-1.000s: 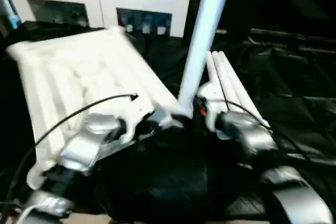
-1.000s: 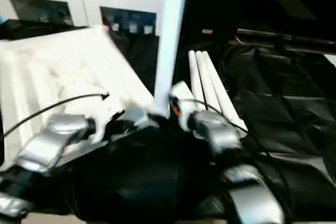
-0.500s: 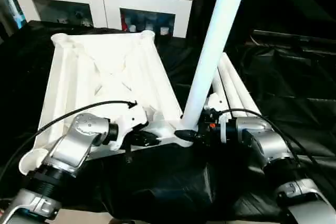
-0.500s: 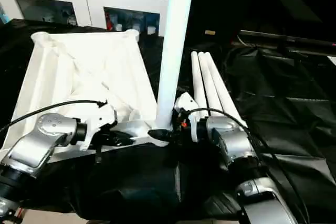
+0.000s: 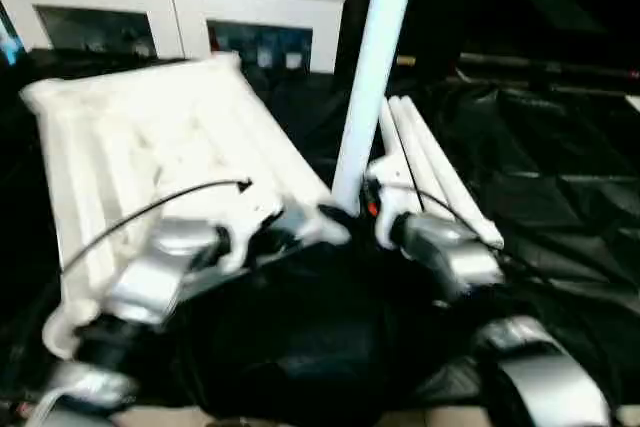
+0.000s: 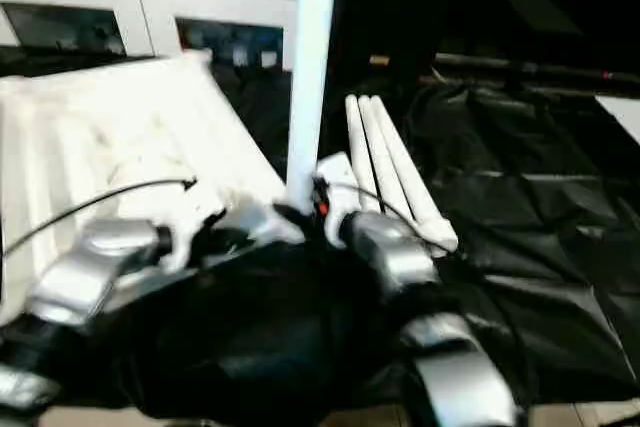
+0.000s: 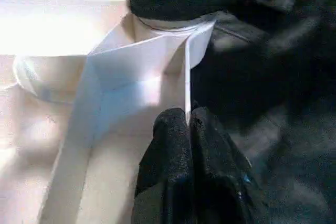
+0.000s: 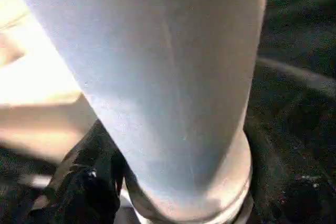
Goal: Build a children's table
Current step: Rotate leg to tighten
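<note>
On the black sheet (image 6: 530, 277), the table top (image 5: 150, 147) is lying underside up, its ribs showing, in front of the white cabinet (image 5: 170, 7). At its near corner socket, one leg (image 5: 372, 67) is standing upright. The left gripper (image 7: 187, 124) is pinching a thin edge of the top beside that socket, fingers closed on it. The right gripper (image 5: 360, 209) is wrapping the base of the upright leg, one black finger (image 8: 86, 182) lying against it. Three spare legs (image 6: 385, 172) are lying side by side just beyond.
</note>
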Tool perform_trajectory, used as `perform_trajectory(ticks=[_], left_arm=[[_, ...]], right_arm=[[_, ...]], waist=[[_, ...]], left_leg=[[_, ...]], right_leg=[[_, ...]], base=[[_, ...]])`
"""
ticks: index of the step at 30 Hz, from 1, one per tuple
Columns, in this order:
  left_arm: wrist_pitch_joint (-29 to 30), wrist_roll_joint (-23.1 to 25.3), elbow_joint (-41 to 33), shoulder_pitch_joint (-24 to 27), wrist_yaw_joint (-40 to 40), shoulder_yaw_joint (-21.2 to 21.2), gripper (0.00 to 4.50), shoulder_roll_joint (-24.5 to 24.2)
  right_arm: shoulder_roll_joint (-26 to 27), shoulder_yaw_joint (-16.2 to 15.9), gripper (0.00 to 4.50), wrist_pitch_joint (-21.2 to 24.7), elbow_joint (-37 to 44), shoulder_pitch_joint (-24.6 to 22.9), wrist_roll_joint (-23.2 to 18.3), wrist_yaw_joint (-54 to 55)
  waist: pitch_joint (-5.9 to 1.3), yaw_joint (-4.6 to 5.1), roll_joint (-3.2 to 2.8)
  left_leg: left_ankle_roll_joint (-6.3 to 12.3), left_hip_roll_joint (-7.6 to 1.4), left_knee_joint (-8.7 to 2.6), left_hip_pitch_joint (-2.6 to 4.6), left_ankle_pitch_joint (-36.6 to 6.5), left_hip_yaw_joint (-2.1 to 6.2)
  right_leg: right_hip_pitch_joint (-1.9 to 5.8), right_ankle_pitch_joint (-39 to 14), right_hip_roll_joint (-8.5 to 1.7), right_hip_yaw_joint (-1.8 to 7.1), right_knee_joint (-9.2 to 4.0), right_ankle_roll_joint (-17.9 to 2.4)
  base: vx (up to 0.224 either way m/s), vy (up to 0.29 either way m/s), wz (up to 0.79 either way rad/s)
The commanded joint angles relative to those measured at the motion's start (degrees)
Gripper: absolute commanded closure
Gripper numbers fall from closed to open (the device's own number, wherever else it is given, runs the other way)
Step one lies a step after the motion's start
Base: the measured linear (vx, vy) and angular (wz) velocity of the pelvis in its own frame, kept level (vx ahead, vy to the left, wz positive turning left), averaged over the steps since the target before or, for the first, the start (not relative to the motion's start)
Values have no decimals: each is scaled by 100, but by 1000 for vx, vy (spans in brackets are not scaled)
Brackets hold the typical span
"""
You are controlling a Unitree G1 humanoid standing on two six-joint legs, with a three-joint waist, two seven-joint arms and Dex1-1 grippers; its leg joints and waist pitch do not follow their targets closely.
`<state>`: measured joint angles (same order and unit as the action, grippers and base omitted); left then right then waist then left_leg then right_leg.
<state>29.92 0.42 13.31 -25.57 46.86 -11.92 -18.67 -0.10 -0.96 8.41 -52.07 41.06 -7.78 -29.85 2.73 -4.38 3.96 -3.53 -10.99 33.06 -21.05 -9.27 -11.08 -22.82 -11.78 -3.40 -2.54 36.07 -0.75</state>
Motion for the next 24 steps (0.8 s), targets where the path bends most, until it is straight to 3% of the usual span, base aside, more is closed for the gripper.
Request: perform_trajectory(ticks=[1, 3, 4, 7, 12, 15, 16, 20, 24], left_arm=[[243, -98, -506, -177, -398, -14, 450, 462], [313, -75, -702, -158, -517, -89, 450, 636], [300, -96, -734, -151, -516, -106, 450, 678], [267, -72, -702, -149, -557, -138, 450, 678], [221, -102, -708, -115, -416, -148, 450, 534], [17, -72, -695, -59, -151, -219, 450, 312], [-49, -89, -665, -48, -43, -231, 450, 236], [-237, -181, -600, -37, 331, -260, 450, 12], [-421, -309, -616, -20, 765, -284, 450, -205]], right_arm=[[337, -78, 176, 59, -615, 72, 100, 565], [477, -24, 176, -68, -842, 203, 130, 768], [504, 23, 176, -71, -891, 230, 89, 723], [529, 165, 104, -100, -980, 300, 28, 714], [413, 173, 65, -287, -1052, 401, 48, 523], [190, 2, 65, -366, -843, 341, 106, -237], [91, -90, 65, -382, -725, 287, 148, -529], [-280, -387, 65, -427, -229, 9, 185, -1540], [-671, -578, 65, -369, 279, -275, 126, -2338]], waist=[[-307, 0, -60], [-310, 3, 2], [-309, -2, -25], [-323, -7, -19], [-323, -11, -42], [-323, -12, -48], [-322, -22, -86], [-331, -79, -81], [-331, -112, -60]], left_leg=[[-247, -256, -397, 112, -1624, 132], [-198, -246, -386, 88, -1522, 127], [-165, -246, -380, 90, -1509, 123], [-79, -239, -378, 71, -1337, 117], [-53, -240, -376, 75, -1302, 104], [-51, -246, -380, 76, -1439, 115], [-40, -248, -380, 76, -1428, 119], [73, -252, -355, 85, -1162, 96], [130, -258, -359, 79, -1107, 97]], right_leg=[[166, -1494, -474, 275, -503, -984], [186, -1436, -481, 267, -505, -962], [173, -1419, -484, 271, -508, -935], [192, -1058, -450, 266, -468, -932], [205, -856, -451, 262, -459, -1010], [213, -1036, -452, 262, -482, -981], [213, -1007, -455, 264, -480, -992], [227, -530, -440, 260, -443, -1126], [242, -430, -438, 253, -429, -1189]], base=[[0, 0, 0], [0, 0, 0], [0, 0, 0], [0, 0, 0], [0, 0, 0], [0, 0, 0], [0, 0, 0], [0, 0, 0], [0, 0, 0]])
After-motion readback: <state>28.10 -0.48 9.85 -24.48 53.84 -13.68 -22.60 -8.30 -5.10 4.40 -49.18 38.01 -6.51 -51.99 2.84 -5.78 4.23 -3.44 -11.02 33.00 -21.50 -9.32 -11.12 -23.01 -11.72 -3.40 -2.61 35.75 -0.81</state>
